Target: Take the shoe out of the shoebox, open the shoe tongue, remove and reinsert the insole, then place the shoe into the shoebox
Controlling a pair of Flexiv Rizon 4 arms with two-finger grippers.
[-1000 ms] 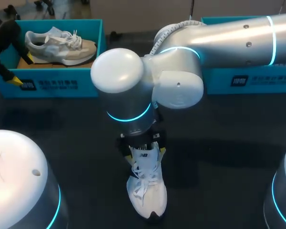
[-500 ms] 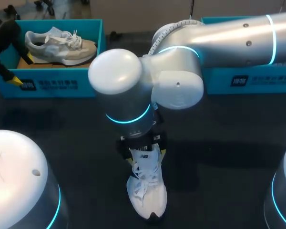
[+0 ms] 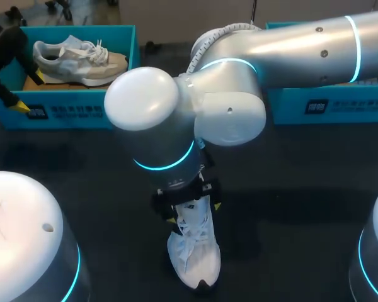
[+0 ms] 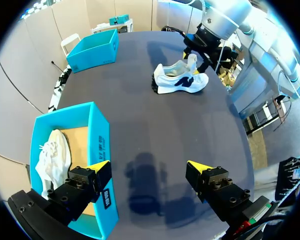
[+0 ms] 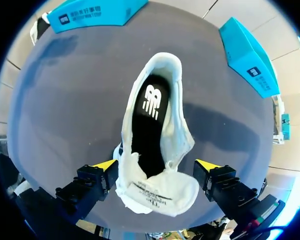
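Note:
A white shoe [image 3: 193, 251] stands upright on the dark table, toe toward the front edge. In the right wrist view its white shoe [image 5: 152, 145] opening shows the black insole [image 5: 147, 120] lying inside, with the tongue [image 5: 160, 192] folded out toward the toe. My right gripper [image 5: 156, 165] hangs open right above the shoe, a yellow tip on either side of the tongue and laces, neither plainly pressing it. In the head view the right gripper [image 3: 192, 211] is mostly hidden under its arm. My left gripper [image 4: 149, 167] is open and empty at the front wall of the left shoebox [image 4: 97, 150].
The left blue shoebox [image 3: 69, 110] at the back left holds a second, grey-white shoe [image 3: 82, 60]. Another blue box [image 3: 327, 104] stands at the back right. My right arm's bulky elbow [image 3: 176, 119] hangs over the table's middle.
My right arm's elbow has swung a little to the left and its gripper has shifted slightly over the shoe. The left arm and the shoe have stayed put.

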